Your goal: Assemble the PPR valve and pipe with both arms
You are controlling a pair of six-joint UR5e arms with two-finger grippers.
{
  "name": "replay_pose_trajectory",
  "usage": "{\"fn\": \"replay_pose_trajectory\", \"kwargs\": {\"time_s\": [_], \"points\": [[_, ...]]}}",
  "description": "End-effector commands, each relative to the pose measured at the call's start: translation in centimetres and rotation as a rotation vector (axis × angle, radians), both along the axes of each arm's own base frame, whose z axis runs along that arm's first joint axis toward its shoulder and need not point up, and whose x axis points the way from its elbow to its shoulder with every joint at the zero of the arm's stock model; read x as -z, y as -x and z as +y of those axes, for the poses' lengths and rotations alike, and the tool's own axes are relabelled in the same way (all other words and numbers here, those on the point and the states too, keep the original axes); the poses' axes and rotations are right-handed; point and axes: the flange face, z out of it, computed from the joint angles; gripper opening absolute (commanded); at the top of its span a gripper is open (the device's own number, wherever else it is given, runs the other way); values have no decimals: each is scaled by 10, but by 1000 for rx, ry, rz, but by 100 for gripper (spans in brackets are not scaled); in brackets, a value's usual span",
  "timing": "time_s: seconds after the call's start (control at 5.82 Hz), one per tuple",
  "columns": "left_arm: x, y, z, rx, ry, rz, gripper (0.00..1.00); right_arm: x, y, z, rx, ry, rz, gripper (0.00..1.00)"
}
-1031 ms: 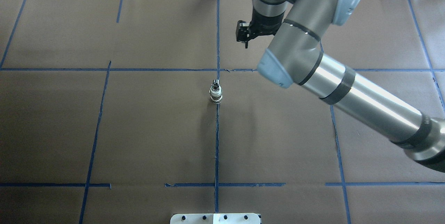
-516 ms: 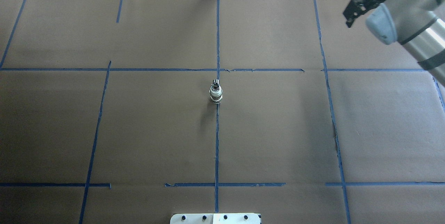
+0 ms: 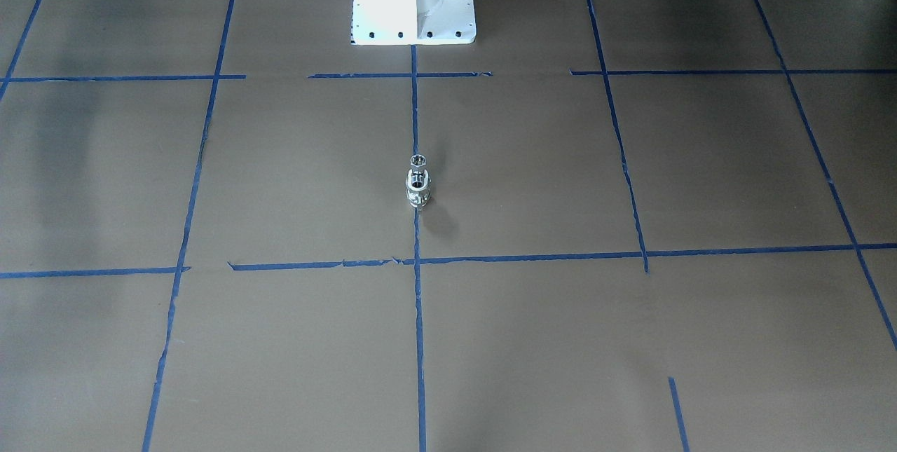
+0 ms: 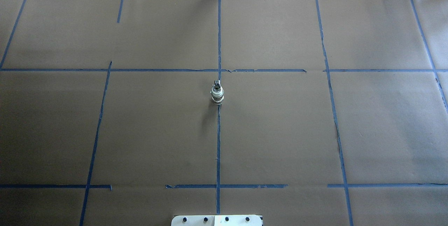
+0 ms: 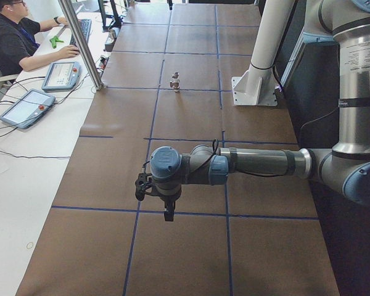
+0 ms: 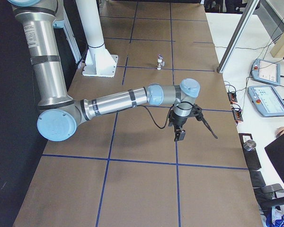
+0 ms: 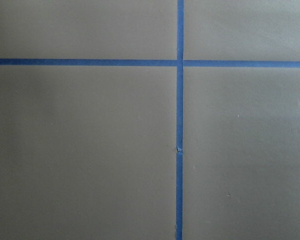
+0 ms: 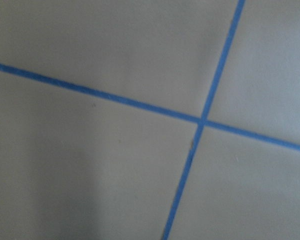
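Note:
The white PPR valve (image 4: 217, 96) stands upright at the table's middle on the blue centre line, with the chrome pipe fitting (image 4: 217, 87) on top of it. Both also show in the front view, the valve (image 3: 418, 191) below the fitting (image 3: 419, 160). Neither arm shows in the overhead or front view. My left gripper (image 5: 167, 213) shows only in the left side view, well above the paper and far from the parts. My right gripper (image 6: 180, 135) shows in the right side view, and its tip at the top edge of the left side view, also far from them. I cannot tell whether either is open or shut. Both wrist views show only paper and tape.
Brown paper with blue tape lines covers the table (image 4: 280, 131). The white pedestal base (image 3: 413, 3) stands at the robot's side. An operator (image 5: 15, 40) sits past the far edge with teach pendants (image 5: 24, 108). A metal post (image 5: 80, 46) rises at that edge.
The right arm has swung away to the right and left the overhead view. The valve and fitting have not moved.

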Motion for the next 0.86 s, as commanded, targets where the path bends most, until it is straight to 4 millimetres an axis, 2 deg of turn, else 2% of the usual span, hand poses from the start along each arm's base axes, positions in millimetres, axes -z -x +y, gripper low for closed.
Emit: {"fn": "replay_pose_trajectory", "kwargs": {"time_s": [0.0,0.34,0.69], "points": [[-1,0,0,-1,2,-3,100,-30,-31,75,-22,33,4,100],[1,0,1,1,-1,0,100,-48,-33,97,-27,70,-34,100],[1,0,1,-1,-2,0,100,-50,-32,97,-30,56,-50,100]]}}
